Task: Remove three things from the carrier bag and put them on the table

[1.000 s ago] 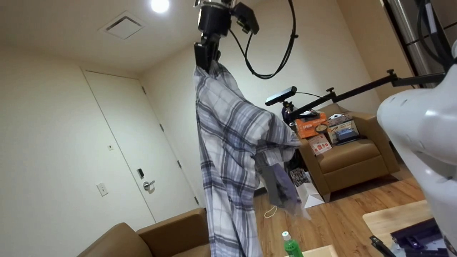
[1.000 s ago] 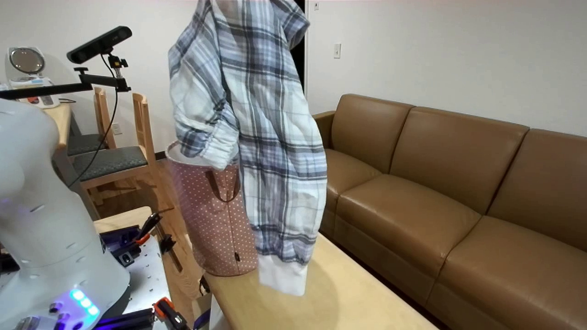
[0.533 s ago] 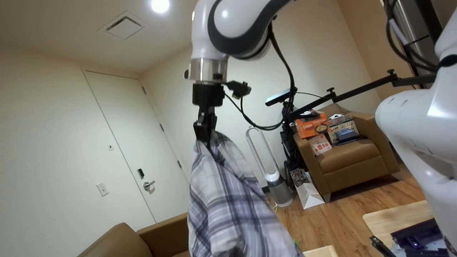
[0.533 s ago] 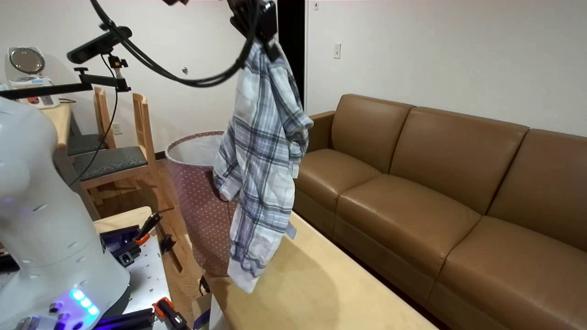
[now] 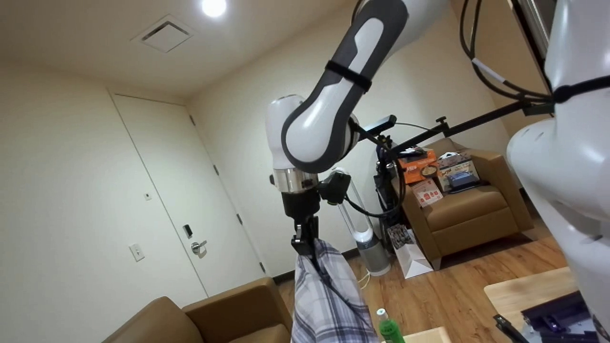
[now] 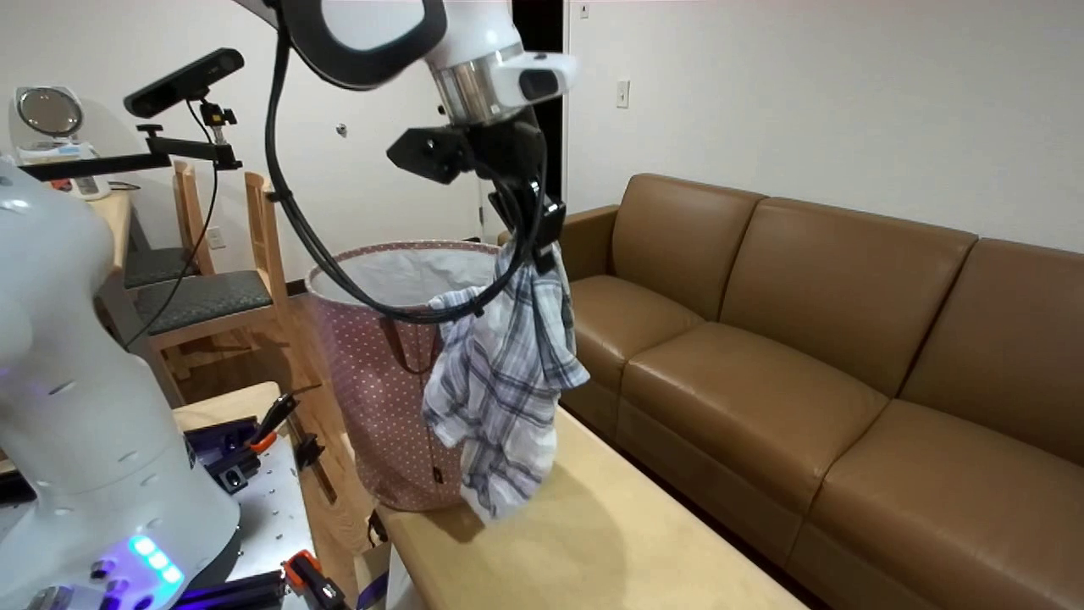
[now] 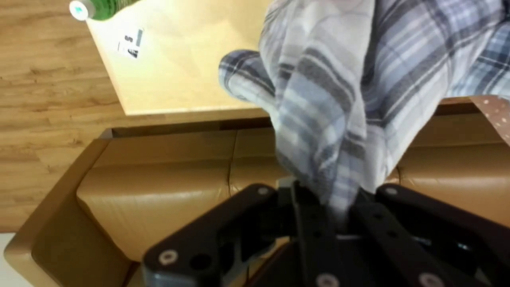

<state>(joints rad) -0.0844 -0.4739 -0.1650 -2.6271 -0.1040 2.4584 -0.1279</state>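
While the big brown sofa [image 6: 804,364] stretches across an exterior view, look at the white arm [image 5: 329,102], bent at its joints and arched high, wrist pointing down! Below it runs the pale wooden bench [image 6: 644,542], and at one end of that stands the pink polka-dot bag [image 6: 373,398], mouth gaping, pale inside. And there's our star: the plaid shirt [image 6: 508,381], white, grey and blue, right outside the bag, hanging in folds over the bench! Its lower end dangles so near the bench top that I cannot tell whether they touch, and the same goes for its side and the bag. Up above, the claw [image 7: 334,201] is clamped on the shirt, cloth pinched between its jaws in the wrist view! And down to the smallest, a white-capped green bottle [image 5: 391,331] at the bench's opposite end, its base out of view.
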